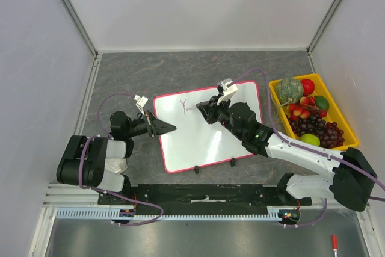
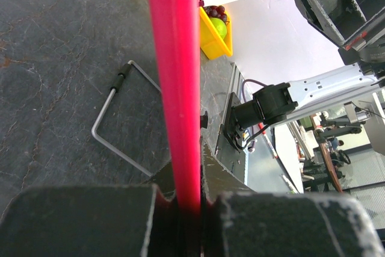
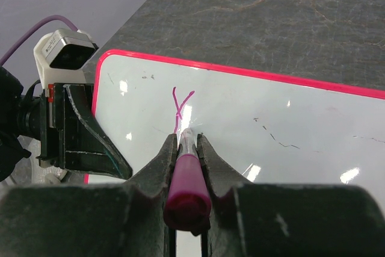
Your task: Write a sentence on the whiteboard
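The whiteboard stands propped up on the dark table, white with a pink rim. My left gripper is shut on the rim at the board's left edge. My right gripper is shut on a purple marker, whose tip touches the board. Of the sentence, only one purple Y-shaped stroke shows, just beyond the tip. The left gripper's fingers stand close to the left of the marker.
A yellow bin of fruit stands right of the board. Two black clips sit on the board's near edge. A wire loop lies on the table by the rim. A red marker lies at the bottom right.
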You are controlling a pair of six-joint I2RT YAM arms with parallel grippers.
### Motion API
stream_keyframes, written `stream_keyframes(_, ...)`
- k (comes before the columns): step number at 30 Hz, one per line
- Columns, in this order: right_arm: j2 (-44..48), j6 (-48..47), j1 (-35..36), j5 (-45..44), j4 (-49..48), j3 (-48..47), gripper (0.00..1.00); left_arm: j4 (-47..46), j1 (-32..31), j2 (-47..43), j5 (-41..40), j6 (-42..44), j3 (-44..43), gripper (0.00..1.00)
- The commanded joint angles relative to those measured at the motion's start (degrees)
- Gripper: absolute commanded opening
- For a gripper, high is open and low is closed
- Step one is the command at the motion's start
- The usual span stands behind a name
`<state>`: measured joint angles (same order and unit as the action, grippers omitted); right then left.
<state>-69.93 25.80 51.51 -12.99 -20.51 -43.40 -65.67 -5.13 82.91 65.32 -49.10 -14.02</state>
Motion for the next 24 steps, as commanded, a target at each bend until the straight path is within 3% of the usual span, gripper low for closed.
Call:
stream_keyframes(1, -0.5, -0.1, -0.4, -1.1, 0.2, -1.0, 0.00, 0.0, 0.0, 1.3, -1.3, 5.6, 0.9, 0.02)
stream_keyframes(24, 1.9, -0.3, -0.4, 2.4, 4.0, 1.6, 0.00, -0.1, 0.0, 1.2, -1.2, 5.6, 0.9, 0.02)
